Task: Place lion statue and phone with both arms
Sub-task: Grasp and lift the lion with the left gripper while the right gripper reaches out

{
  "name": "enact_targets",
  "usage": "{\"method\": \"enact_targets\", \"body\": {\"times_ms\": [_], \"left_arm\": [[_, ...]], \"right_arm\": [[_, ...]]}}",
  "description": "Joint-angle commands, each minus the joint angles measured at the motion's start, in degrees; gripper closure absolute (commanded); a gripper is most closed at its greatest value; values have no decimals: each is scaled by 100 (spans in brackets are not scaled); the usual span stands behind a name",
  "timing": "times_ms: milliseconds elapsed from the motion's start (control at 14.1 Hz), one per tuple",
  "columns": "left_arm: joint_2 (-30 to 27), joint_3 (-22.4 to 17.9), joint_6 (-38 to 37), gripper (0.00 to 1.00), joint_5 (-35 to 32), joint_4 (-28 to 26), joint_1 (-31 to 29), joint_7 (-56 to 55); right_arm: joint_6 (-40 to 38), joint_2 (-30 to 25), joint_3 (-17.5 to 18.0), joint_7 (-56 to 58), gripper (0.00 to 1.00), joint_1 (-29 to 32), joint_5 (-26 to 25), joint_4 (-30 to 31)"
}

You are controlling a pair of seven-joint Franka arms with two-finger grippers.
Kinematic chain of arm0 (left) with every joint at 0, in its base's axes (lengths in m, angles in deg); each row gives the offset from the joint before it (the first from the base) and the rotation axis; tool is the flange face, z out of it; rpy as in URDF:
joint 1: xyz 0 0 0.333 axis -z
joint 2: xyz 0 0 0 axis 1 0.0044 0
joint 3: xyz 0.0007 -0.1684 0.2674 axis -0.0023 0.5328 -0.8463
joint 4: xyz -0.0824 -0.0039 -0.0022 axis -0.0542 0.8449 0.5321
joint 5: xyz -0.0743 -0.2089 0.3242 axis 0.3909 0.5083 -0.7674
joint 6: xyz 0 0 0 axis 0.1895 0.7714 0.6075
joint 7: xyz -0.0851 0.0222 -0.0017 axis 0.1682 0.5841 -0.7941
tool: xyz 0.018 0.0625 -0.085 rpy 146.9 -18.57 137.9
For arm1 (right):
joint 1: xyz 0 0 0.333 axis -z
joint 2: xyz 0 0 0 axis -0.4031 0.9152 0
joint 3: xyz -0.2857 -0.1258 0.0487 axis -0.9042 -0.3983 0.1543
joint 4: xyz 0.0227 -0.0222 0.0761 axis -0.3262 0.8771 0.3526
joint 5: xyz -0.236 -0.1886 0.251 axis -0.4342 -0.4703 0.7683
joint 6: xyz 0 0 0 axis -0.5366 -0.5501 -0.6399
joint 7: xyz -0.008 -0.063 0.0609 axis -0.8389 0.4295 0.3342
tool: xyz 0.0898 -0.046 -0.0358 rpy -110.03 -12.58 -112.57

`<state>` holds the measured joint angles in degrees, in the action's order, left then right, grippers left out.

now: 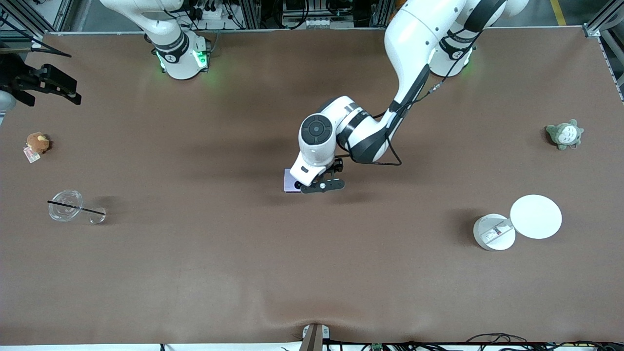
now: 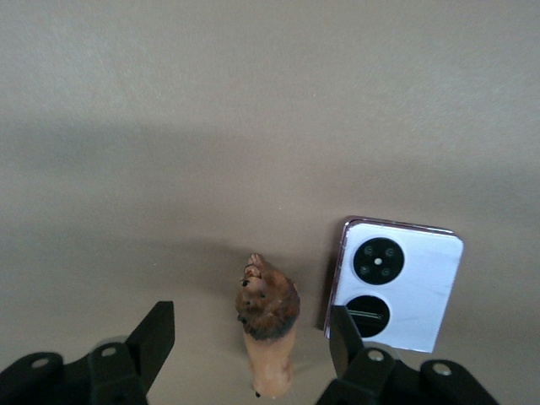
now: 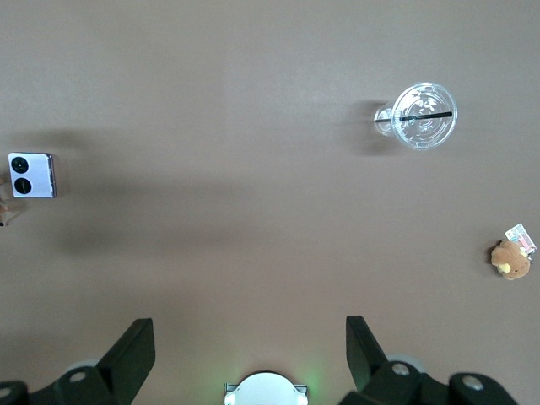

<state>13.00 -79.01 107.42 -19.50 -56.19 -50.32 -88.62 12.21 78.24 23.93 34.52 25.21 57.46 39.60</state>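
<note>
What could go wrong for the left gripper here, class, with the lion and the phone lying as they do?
1. The left gripper hangs open over the lion, and the phone lies close beside one finger; coming down, that finger might land on the phone or push it.
2. The lion is narrow, so it may roll or slip as the fingers close.

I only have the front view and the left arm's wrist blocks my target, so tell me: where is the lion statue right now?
Observer: The lion statue lies on the table between the left gripper's open fingers, touched by neither.
Operator: And the phone?
Observer: The phone lies flat beside the lion statue, apart from it, with its two black circles facing up.
Operator: Is the right gripper carrying anything?
Observer: No. The right gripper is open and empty, and that arm waits high over the table.
</note>
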Motion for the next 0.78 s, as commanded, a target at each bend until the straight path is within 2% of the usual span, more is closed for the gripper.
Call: {"method": "enact_targets", "body": {"times_ms": [0, 213, 285, 427, 498, 640, 711], "left_arm": [[192, -62, 133, 18, -138, 159, 118, -217], [253, -62, 221, 24, -138, 150, 135, -322], [271, -62, 221, 31, -138, 150, 170, -339], [280, -62, 221, 48, -138, 141, 188, -348], [271, -62, 221, 62, -130, 141, 188, -348], [263, -54, 213, 96, -130, 150, 171, -322], [228, -62, 213, 100, -147, 150, 153, -287]], "right_arm": [[9, 7, 75, 68, 0, -3, 112, 22], [-18, 95, 75, 76, 0, -30, 112, 4], [-27, 130, 75, 85, 0, -39, 112, 4], [-44, 297, 75, 85, 0, -39, 112, -4], [-36, 411, 75, 85, 0, -21, 112, -13], [-44, 561, 75, 94, 0, -38, 103, -22], [-53, 579, 75, 103, 0, -56, 112, -22]]}}
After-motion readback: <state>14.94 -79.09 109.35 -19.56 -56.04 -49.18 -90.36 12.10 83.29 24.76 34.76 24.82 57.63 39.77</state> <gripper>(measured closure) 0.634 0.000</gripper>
